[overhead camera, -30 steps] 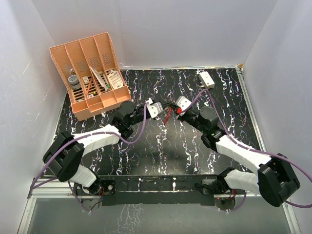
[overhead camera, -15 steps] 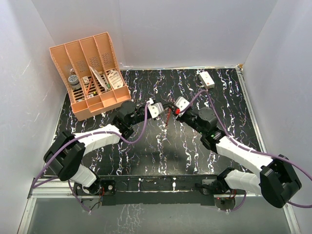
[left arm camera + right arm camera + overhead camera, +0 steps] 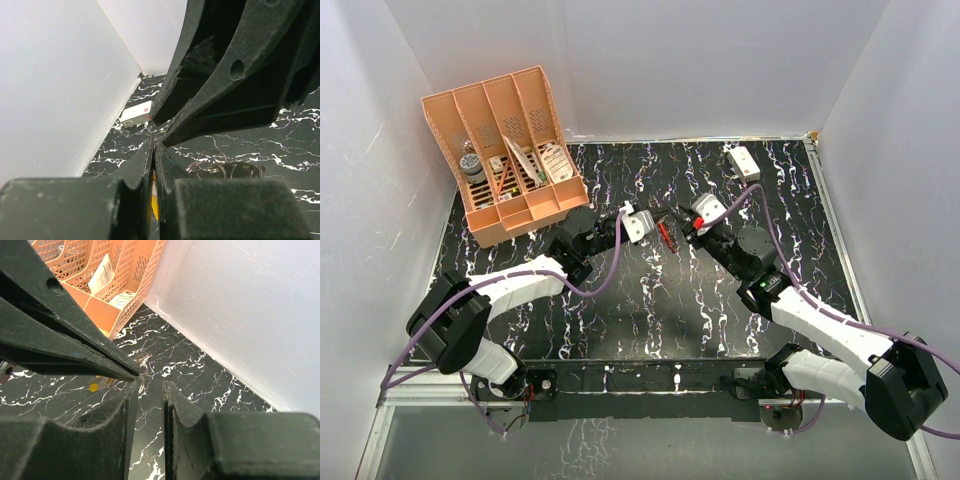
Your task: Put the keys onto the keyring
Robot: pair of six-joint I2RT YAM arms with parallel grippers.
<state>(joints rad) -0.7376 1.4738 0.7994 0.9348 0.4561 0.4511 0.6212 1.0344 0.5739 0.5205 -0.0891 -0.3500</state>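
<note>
Red keyring point(image 3: 665, 234) sits between your two arms, its long axis running near to far, at the tips of the left gripper point(image 3: 154, 165) and just left of the right gripper point(image 3: 150, 390). Your left jaws are pressed together, a yellow sliver point(image 3: 154, 201) in the seam. Your right jaws stand slightly apart, empty. Far left, the orange organiser point(image 3: 490, 92) holds cards point(image 3: 555, 160) and a canister point(image 3: 472, 167).

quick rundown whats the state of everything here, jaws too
left gripper: jaws shut, yellow sliver showing between them
right gripper: jaws slightly apart, nothing between
keyring: between the two grippers' tips, grip unclear
silvery metal loops: hanging in the air by the left gripper's tips
white box: lying flat, far right corner
orange organizer: items in its slots
</note>
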